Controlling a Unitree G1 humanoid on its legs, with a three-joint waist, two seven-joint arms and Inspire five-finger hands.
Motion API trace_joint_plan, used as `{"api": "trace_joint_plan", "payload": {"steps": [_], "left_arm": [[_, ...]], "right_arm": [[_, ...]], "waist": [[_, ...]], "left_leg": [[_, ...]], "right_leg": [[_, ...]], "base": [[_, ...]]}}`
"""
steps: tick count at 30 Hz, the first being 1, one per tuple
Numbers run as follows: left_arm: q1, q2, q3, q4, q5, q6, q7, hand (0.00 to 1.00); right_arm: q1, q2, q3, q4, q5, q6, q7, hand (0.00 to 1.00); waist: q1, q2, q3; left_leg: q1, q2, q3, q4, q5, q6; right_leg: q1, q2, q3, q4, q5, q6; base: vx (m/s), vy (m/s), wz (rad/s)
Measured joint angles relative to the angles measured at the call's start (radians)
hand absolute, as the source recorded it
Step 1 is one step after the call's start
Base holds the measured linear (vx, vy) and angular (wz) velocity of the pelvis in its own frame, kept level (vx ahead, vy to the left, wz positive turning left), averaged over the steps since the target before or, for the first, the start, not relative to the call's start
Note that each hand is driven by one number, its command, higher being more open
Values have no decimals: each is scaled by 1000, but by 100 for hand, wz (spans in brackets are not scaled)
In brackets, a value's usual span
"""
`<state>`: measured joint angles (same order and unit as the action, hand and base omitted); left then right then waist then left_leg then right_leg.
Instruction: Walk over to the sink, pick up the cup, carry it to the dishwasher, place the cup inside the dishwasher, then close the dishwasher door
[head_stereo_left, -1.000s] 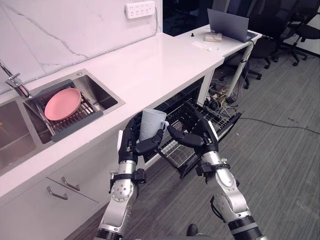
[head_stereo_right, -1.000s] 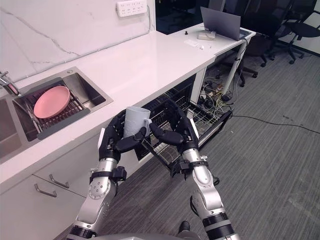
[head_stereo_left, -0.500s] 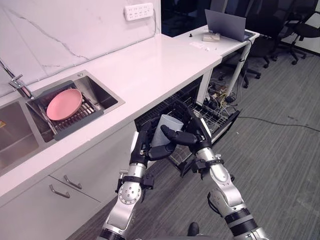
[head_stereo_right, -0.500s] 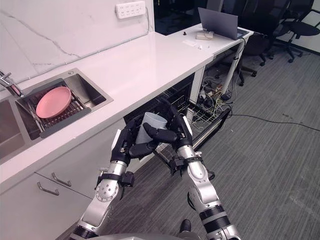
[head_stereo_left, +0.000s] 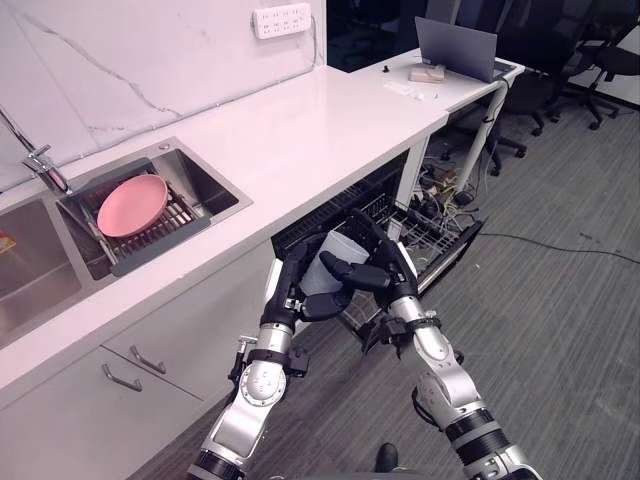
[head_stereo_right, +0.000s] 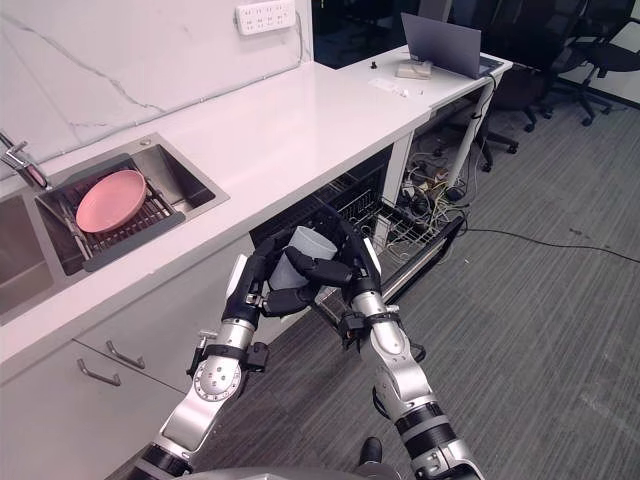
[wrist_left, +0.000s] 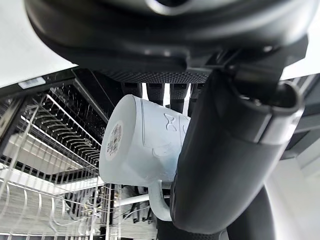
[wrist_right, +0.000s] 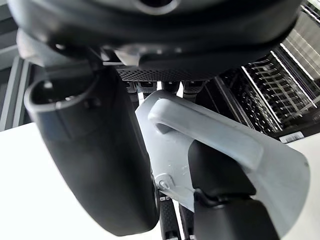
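Observation:
A pale blue-white cup (head_stereo_left: 338, 258) with a handle is clasped between both hands, tilted, just in front of the open dishwasher (head_stereo_left: 345, 205) under the counter. My left hand (head_stereo_left: 292, 285) curls round its near side, thumb (wrist_left: 225, 165) across the cup (wrist_left: 142, 145). From the other side my right hand (head_stereo_left: 388, 268) wraps it, thumb (wrist_right: 95, 160) beside the cup's handle (wrist_right: 200, 125). The wire rack (head_stereo_left: 420, 228) is pulled out over the lowered door (head_stereo_left: 458, 250), right behind and below the cup.
A white counter (head_stereo_left: 300, 130) runs along the left, with a sink (head_stereo_left: 215, 190) holding a pink plate (head_stereo_left: 130, 205) on a dark drainer, and a faucet (head_stereo_left: 40, 165). Drawers (head_stereo_left: 145, 360) sit below. A laptop (head_stereo_left: 455, 48), chairs (head_stereo_left: 590, 60) and floor cables lie beyond; carpet spreads to the right.
Both hands have lowered the cup from counter-edge height and tipped it toward the dishwasher opening; in the last half second they barely shifted. The view itself moved slightly.

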<state>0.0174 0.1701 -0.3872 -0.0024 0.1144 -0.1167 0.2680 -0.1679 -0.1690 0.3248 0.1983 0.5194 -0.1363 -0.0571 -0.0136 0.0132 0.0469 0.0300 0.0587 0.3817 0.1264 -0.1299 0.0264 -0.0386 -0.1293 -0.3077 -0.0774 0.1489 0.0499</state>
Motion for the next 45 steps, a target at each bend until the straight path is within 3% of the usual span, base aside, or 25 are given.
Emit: {"api": "trace_joint_plan", "payload": {"steps": [9, 17, 18, 26, 34, 40, 45], "left_arm": [[-19, 59, -45, -15, 87, 12, 5, 30], [-19, 55, -45, -38, 117, 13, 14, 30], [-19, 52, -43, -43, 122, 13, 15, 90], [-11, -44, -27, -165, 131, -11, 14, 90], [50, -78, 40, -153, 61, -49, 15, 90], [105, -75, 82, -61, 21, -52, 11, 90], [147, -69, 86, 22, -22, -52, -2, 90]], "right_arm": [[-16, -71, 38, 37, 245, 20, 14, 30], [-16, -86, 51, 22, 274, -12, 17, 30], [-16, -85, 49, 17, 274, -18, 17, 30], [-15, -9, -28, -14, 258, -17, 0, 30], [-16, 44, -138, -20, 82, -21, -84, 30], [-22, 24, -204, -19, -63, -20, -122, 30], [-85, -57, -205, 68, -290, 11, -140, 30]], "waist": [[0, -34, -19], [2, -37, -20], [2, -37, -19], [21, -52, -11], [29, -54, -10], [29, -54, -10], [27, -54, 7]], "left_leg": [[-2, 0, -2, 2, -1, 0], [-5, 4, -1, 12, -4, -2], [-4, 5, 0, 12, -4, -2], [-1, 1, 1, 9, -3, -2], [7, -8, -5, -4, -2, 1], [2, -8, -16, -2, -2, 1], [-31, -7, -36, 8, 0, 3]], "right_leg": [[-1, -1, 5, 0, 0, 0], [0, 4, 6, 0, 0, -1], [1, 4, 6, 0, 0, -1], [2, 5, 8, 1, 0, -1], [7, -2, 8, 1, 0, 0], [8, -3, 27, -7, 0, 0], [-4, -8, 17, -7, -1, 1]], "base": [[-23, 9, 0], [-30, 4, -1], [-41, 11, -1], [-8, 2, 0], [0, 0, 1], [-9, 0, 5], [-55, 1, 12]]}}
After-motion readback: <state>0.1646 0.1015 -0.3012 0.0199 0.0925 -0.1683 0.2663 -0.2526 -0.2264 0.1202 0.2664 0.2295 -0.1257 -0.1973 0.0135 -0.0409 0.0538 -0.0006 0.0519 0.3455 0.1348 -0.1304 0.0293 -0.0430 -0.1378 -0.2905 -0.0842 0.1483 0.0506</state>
